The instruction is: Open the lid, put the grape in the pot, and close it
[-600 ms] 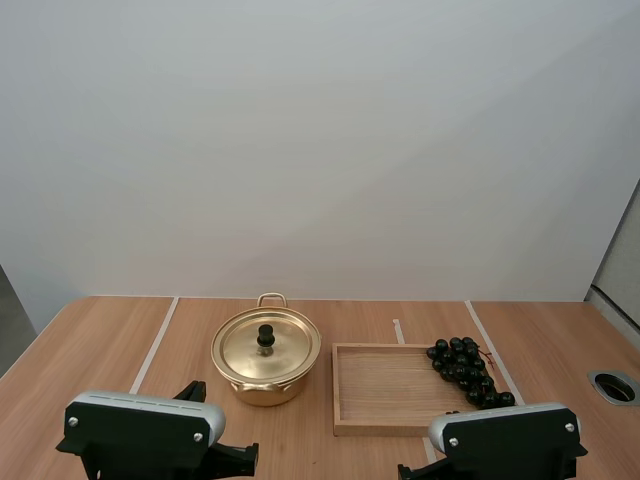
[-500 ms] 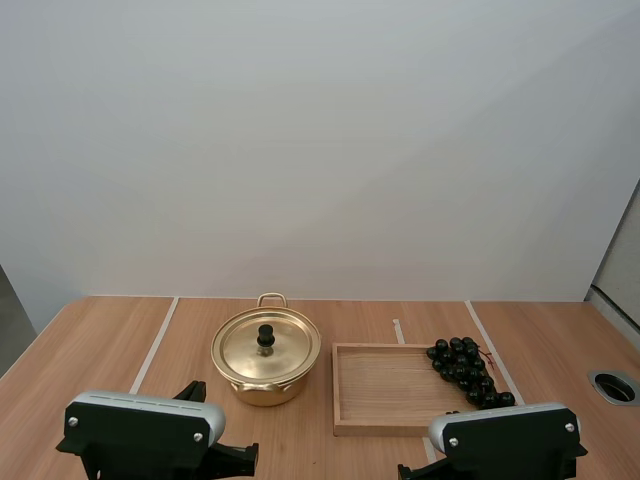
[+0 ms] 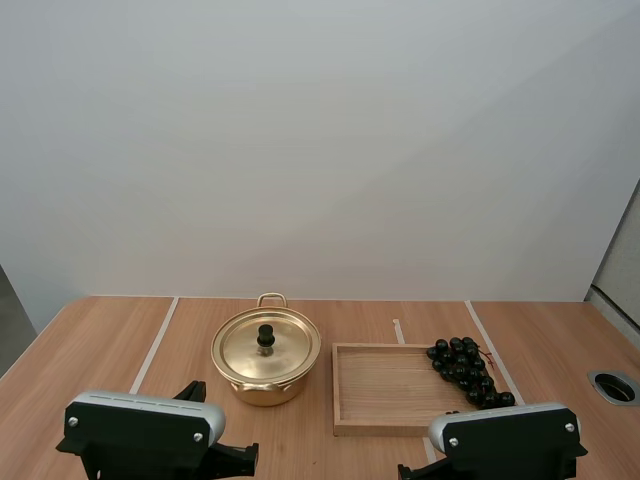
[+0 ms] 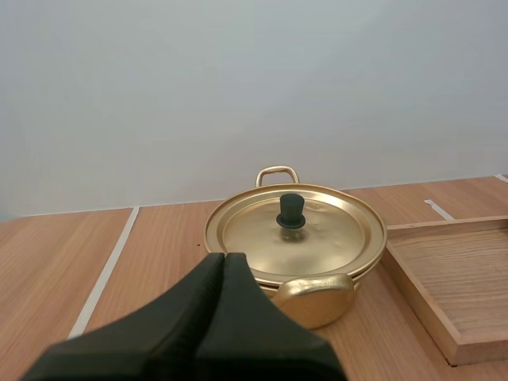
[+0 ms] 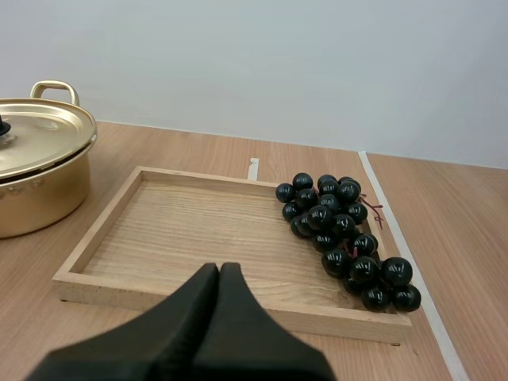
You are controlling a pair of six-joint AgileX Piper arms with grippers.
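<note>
Both low, level | left hand (image 4: 225,259) pressed together, facing pot (image 4: 295,242) | right hand (image 5: 219,271) pressed together, facing tray (image 5: 190,230)

L arm (image 3: 140,428) & R arm (image 3: 510,436): black bodies, rounded silver-grey caps w/ small screws at the ends. L gripper (image 4: 225,258) & R gripper (image 5: 219,268): matte black, smooth fingers tapering twd tips.

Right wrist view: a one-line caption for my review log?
Right gripper, fingers shut, short of the wooden tray; grapes lie at its end away from the lidded pot.
</note>
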